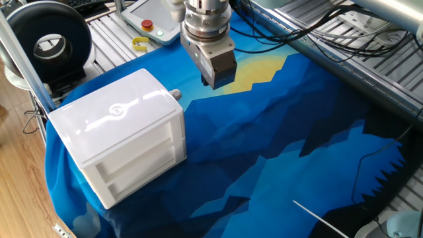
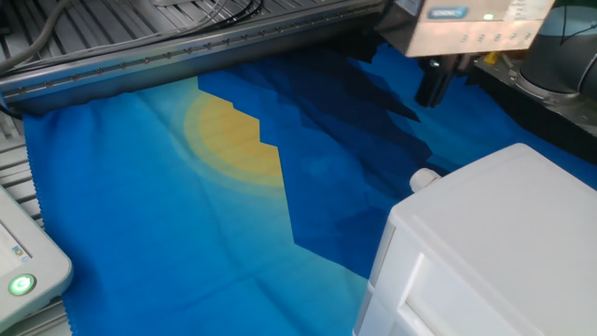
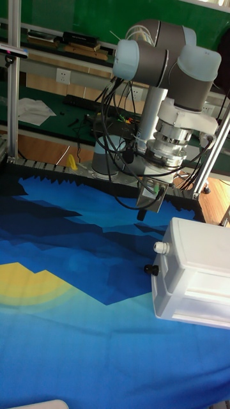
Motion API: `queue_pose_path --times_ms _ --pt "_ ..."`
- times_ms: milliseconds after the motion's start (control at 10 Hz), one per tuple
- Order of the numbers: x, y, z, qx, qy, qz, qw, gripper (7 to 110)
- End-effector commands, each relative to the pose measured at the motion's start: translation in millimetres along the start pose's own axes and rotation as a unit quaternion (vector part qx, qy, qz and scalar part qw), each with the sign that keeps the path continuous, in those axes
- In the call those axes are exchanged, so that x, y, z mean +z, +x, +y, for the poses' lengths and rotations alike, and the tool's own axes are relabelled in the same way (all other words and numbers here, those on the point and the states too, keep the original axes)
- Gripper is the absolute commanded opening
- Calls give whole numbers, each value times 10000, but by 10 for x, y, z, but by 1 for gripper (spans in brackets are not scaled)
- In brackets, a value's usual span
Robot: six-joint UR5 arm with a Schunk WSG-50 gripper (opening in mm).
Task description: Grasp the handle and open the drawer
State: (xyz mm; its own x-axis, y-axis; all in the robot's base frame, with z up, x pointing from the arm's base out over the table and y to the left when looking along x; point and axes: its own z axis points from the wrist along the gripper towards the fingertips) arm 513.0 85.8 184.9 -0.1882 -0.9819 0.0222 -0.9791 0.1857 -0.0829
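Nearby, red button (image 1: 147,25) (behind gripper (image 1: 218,80)), yellow tape (image 1: 139,44).

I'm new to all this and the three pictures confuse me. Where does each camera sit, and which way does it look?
One fixed view: high up, looking down on the white cabinet and the claw above the blue cloth.
The other fixed view: high, above the cabinet's top, looking down on the cloth; the claw, the cabinet and part of the robot's base show.
Tall fixed view: across the table, facing the robot; the whole arm shows.
All three share the claw and the small handle.
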Motion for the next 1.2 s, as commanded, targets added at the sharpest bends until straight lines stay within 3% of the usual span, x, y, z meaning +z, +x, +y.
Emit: queue_pose_path --times_ms 0,100,500,1100 --pt "-12 -162 97 -57 -158 -307 9994 7" --pt "-12 -167 90 -33 -145 -317 9994 7" --pt "-8 80 74 -219 -118 175 9995 7" --pt "-9 47 131 109 -227 114 9996 7"
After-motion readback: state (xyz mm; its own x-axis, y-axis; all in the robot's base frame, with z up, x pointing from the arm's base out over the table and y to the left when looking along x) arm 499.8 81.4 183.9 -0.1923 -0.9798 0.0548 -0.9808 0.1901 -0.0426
